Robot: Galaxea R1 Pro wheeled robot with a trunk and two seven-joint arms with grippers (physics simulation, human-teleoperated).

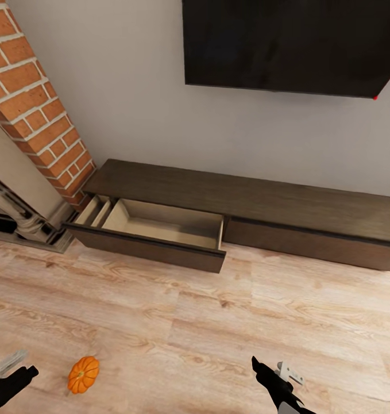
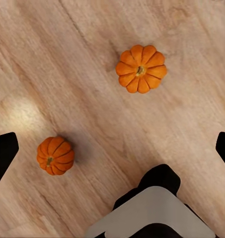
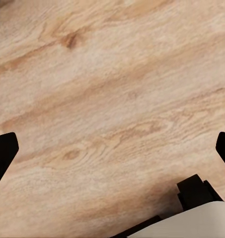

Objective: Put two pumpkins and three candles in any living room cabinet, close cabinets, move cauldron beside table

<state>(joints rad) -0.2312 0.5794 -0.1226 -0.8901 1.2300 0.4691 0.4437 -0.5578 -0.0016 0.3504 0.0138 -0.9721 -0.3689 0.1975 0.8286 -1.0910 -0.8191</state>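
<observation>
The cabinet (image 1: 309, 213) runs along the wall, its left drawer (image 1: 160, 233) pulled out and its pale inside bare. One pumpkin (image 1: 82, 374) lies on the wood floor in front of it, just right of my left gripper (image 1: 11, 374). In the left wrist view two pumpkins show on the floor below the gripper, a larger one (image 2: 141, 68) and a smaller one (image 2: 55, 155). My left gripper (image 2: 112, 148) hangs open above them, touching neither. My right gripper (image 1: 270, 374) (image 3: 112, 148) is open over bare floor, holding nothing. The candles, cauldron and table are out of view.
A brick column (image 1: 34, 103) stands at the left end of the cabinet, with a pale mantel-like structure (image 1: 16, 201) beside it. A dark TV screen (image 1: 286, 46) hangs on the wall above. Wood floor (image 1: 217, 322) stretches between me and the cabinet.
</observation>
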